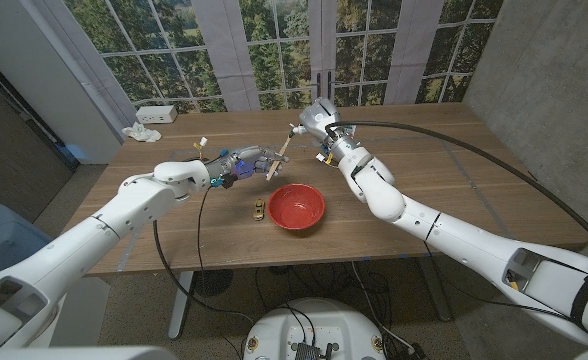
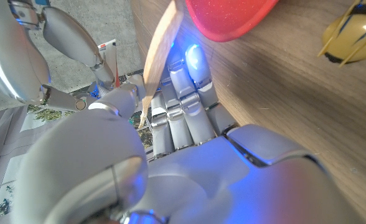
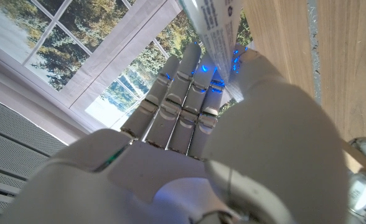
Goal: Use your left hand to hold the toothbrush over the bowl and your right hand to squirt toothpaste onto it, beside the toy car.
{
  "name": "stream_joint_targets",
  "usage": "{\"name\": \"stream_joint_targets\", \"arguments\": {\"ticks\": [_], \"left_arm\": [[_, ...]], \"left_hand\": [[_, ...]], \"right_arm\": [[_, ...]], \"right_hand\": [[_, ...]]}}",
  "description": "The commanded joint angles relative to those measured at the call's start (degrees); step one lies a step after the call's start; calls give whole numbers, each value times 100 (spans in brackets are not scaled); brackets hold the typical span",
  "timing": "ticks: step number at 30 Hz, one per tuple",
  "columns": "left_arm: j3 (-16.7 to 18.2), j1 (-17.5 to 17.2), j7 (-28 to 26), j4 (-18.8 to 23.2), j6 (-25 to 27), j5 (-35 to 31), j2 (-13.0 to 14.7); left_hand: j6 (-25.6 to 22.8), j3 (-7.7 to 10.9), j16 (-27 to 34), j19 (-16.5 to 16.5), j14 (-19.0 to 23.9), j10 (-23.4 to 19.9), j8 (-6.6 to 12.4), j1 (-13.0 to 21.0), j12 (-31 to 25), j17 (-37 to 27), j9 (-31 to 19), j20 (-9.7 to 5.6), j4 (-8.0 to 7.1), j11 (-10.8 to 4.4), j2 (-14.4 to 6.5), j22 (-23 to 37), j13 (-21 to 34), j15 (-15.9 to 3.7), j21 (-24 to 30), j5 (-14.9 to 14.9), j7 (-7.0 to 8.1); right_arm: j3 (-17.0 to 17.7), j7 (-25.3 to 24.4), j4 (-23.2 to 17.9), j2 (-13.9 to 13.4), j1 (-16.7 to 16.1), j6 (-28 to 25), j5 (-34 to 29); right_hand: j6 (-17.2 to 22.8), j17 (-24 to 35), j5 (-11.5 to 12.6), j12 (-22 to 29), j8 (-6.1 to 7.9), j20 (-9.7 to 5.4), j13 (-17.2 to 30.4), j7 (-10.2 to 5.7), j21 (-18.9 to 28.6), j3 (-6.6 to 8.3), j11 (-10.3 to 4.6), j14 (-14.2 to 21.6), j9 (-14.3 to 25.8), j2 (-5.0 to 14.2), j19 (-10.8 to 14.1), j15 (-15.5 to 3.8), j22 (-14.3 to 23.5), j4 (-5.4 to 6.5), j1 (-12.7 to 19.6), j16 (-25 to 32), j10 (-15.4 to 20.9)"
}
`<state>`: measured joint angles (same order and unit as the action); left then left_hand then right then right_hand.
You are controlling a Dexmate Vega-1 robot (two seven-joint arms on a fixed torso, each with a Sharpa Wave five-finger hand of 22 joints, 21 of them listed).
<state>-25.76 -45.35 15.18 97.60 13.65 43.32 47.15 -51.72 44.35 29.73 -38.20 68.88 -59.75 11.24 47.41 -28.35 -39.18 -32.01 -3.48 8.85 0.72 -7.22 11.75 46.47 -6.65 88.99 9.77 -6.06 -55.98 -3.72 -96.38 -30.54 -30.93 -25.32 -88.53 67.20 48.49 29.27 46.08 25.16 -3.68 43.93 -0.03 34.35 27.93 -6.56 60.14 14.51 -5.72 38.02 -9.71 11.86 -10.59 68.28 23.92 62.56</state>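
Wooden bench [image 1: 444, 190] before tall windows with a view of trees, crumpled white cloth [image 1: 140, 132] and white power strip [image 1: 157, 115] at far left corner. Left hand [image 1: 236, 167] out over bench middle, fingers wrapped round lower handle of slim, pale wooden toothbrush [image 1: 277, 158], head tilted up and away, not yet above bowl. Stiff and light by the look of it, smooth wood likely to twist in a loose hold; best gripped low on handle, bristle end left free. Small yellow toy car [image 1: 259, 208] on bench just left of shiny red round bowl [image 1: 296, 206], both nearer than toothbrush. Right hand [image 1: 326, 128] further back and right, closed round white toothpaste tube [image 3: 215, 32] with printed text. Soft, squashable thing, apt to give under pressure; middle grip probably suits squeezing. Nozzle of tube too small in head view to judge, cap on or off unclear. Bristles hard to make out; tube cropped in right wrist view, bowl and car partly cut off in left wrist view.
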Motion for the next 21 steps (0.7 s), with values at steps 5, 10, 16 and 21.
{"name": "stream_joint_targets", "arguments": {"ticks": [5,10,16,21], "left_arm": [[-4,20,80,-92,-54,26,-22],[13,18,99,-129,-62,46,-15],[29,18,115,-177,-89,56,-19],[31,34,150,-225,-109,64,-32]], "left_hand": [[-191,78,20,-47,589,-1272,28,301,14,-20,-17,-863,-44,-1220,-362,7,30,-625,24,32,67],[-193,78,22,-42,588,-1272,26,300,18,-25,-12,-863,-46,-1215,-361,7,26,-625,23,32,72],[-190,77,18,-42,586,-1266,28,300,9,-22,-16,-863,-45,-1228,-360,7,48,-625,23,33,69],[-189,78,15,-40,584,-1278,27,301,21,-21,-14,-863,-45,-1226,-361,7,25,-627,22,34,70]], "right_arm": [[84,-44,59,175,-81,-316,101],[51,-121,107,201,-60,-280,192],[1,-196,116,169,0,-174,274],[-40,-150,104,152,44,-126,261]], "right_hand": [[-202,236,-66,-48,-105,-118,-11,-76,98,606,-268,-118,43,216,-145,-369,50,119,3,-34,-5],[-207,315,-115,-86,-124,-108,-74,-87,139,590,-251,-174,39,259,-180,-381,53,104,21,-57,-7],[-193,363,-144,-93,-127,-107,-94,-88,170,585,-269,-195,40,276,-201,-375,53,95,27,-77,3],[-91,405,-166,-84,-117,-116,-124,-61,210,594,-220,-200,11,273,-220,-377,47,77,34,-113,58]]}}
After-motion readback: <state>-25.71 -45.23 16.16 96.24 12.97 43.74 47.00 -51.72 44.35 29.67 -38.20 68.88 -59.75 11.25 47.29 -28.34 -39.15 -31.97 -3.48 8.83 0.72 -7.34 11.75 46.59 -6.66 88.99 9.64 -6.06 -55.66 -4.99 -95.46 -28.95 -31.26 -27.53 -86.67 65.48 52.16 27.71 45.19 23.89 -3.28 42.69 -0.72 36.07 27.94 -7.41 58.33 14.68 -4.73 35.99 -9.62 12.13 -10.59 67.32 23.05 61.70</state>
